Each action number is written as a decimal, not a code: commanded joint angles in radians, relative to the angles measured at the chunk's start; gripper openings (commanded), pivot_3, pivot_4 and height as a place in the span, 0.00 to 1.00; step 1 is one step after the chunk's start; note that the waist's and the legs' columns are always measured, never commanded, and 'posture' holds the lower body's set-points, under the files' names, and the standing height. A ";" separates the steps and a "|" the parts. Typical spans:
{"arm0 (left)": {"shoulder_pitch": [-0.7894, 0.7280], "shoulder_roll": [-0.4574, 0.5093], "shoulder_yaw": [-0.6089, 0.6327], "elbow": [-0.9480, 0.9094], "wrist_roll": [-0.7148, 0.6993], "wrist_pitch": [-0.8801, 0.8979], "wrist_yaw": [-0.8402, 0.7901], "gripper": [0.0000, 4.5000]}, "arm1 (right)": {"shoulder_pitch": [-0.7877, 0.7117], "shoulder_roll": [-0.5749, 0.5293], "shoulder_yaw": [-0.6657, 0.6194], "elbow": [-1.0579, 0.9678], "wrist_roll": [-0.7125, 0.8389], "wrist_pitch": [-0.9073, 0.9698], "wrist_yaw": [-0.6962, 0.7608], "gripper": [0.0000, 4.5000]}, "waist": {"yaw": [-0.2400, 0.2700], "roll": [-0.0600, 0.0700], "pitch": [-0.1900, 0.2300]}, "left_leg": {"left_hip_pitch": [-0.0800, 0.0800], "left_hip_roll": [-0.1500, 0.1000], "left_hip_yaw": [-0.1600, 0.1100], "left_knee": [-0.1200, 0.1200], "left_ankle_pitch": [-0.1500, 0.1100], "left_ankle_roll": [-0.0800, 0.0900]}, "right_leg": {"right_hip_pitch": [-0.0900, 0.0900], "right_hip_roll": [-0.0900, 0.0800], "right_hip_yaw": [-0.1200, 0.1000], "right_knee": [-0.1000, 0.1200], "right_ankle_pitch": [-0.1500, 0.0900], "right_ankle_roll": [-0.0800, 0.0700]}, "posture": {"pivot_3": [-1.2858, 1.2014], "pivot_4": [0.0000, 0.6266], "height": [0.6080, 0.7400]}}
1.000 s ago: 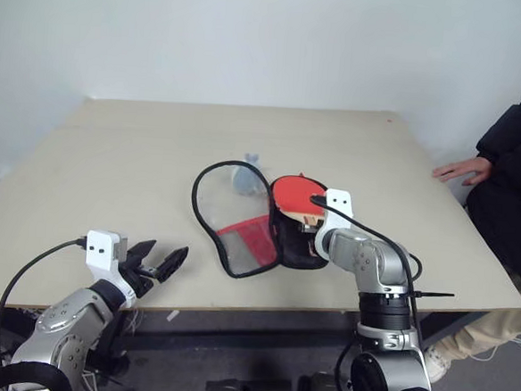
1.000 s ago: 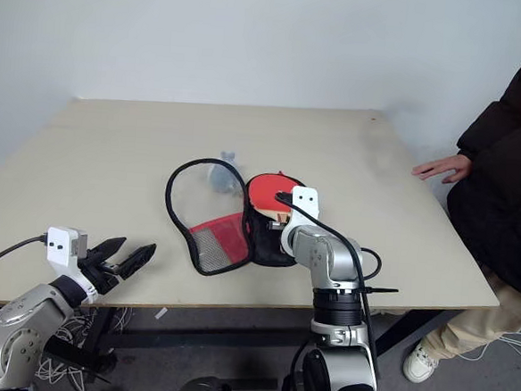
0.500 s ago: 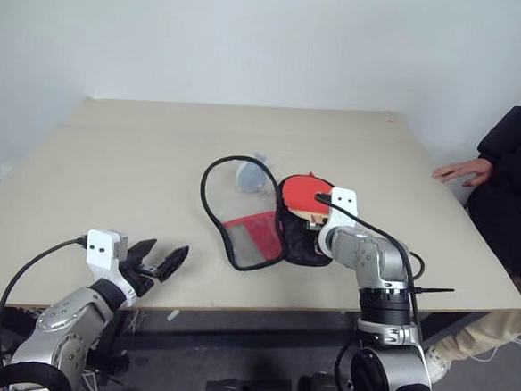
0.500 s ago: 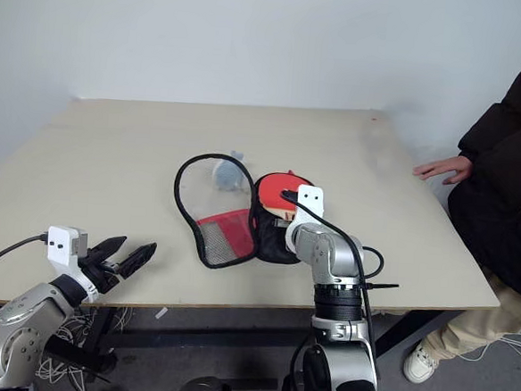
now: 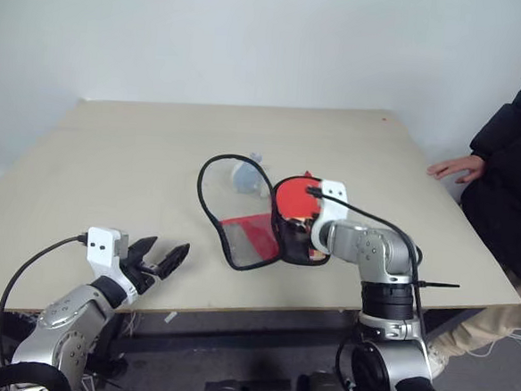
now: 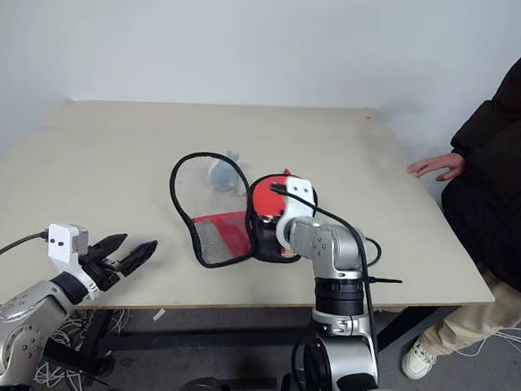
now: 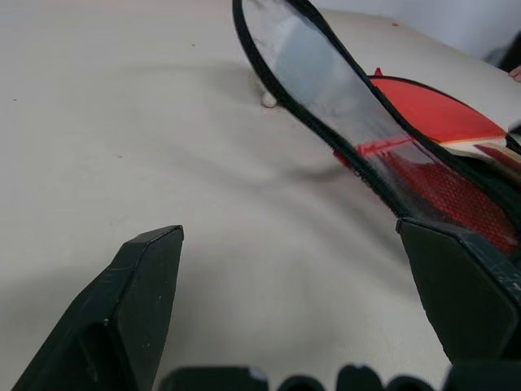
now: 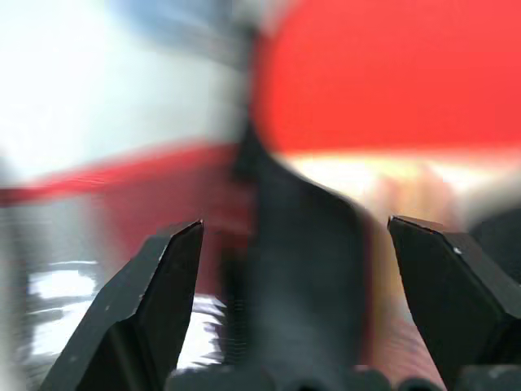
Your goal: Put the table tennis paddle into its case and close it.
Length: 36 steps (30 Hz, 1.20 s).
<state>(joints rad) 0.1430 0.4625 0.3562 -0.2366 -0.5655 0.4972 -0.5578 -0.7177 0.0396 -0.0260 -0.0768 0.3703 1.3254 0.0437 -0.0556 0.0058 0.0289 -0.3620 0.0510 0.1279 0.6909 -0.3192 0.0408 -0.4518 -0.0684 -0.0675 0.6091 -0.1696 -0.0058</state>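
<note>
Head views show a beige bench (image 5: 137,164) against a white wall, with the case (image 5: 250,217) lying unzipped near the middle, its clear flap tilted up on the left. The table tennis paddle (image 5: 296,198) sits in the black half of the case, red face up. The right tool (image 8: 297,244), seen from its wrist, hangs just over the paddle's pale handle with fingers partly open and the case's black edge between them. The left tool (image 5: 159,262) hovers at the bench's near edge, well apart from the case, fingers open and empty. A person's hand (image 5: 455,166) rests on the bench's right edge. A small grey-blue object (image 5: 246,175) lies behind the flap.
</note>
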 commanded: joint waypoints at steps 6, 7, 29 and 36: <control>-0.024 0.037 0.018 0.013 0.001 -0.015 -0.021 1.00 | 0.006 -0.380 0.040 -0.001 0.044 -0.177 0.353 0.88 | 0.004 -0.002 0.000 | 0.000 -0.002 0.000 0.000 -0.001 0.002 | 0.002 -0.002 0.000 -0.002 0.000 0.000 | 0.52 0.00 1.00; -0.029 0.040 0.018 0.018 0.002 -0.015 -0.024 1.00 | 0.007 -0.407 0.045 0.026 0.030 -0.206 0.368 0.88 | 0.003 -0.002 0.000 | 0.000 -0.002 0.000 0.000 -0.001 0.002 | 0.002 -0.001 0.000 -0.002 0.000 0.000 | 0.52 0.00 1.00; -0.292 -0.002 -0.150 0.311 0.218 -0.096 0.058 1.00 | 0.047 -0.573 0.051 0.301 -0.116 -0.738 0.603 0.88 | 0.008 -0.002 0.000 | 0.001 -0.001 0.000 0.000 0.002 0.003 | 0.001 0.000 0.001 -0.001 0.000 0.000 | 0.52 0.00 1.00; -0.385 -0.056 -0.224 0.386 0.270 -0.138 0.056 1.00 | 0.084 -0.621 0.056 0.328 -0.131 -0.874 0.719 0.88 | 0.009 -0.002 0.000 | 0.001 -0.002 -0.001 0.000 0.003 0.006 | 0.003 0.000 0.001 -0.001 0.000 0.000 | 0.52 0.00 1.00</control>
<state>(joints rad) -0.2164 0.4064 0.1362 0.1580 -0.3099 0.3867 -0.4979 -0.6185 -0.5665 0.0500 0.2557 0.2421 0.4945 0.7408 -0.0471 0.0038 0.0288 -0.3608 0.0487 0.1273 0.6909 -0.3160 0.0469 -0.4488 -0.0686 -0.0666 0.6078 -0.1694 -0.0056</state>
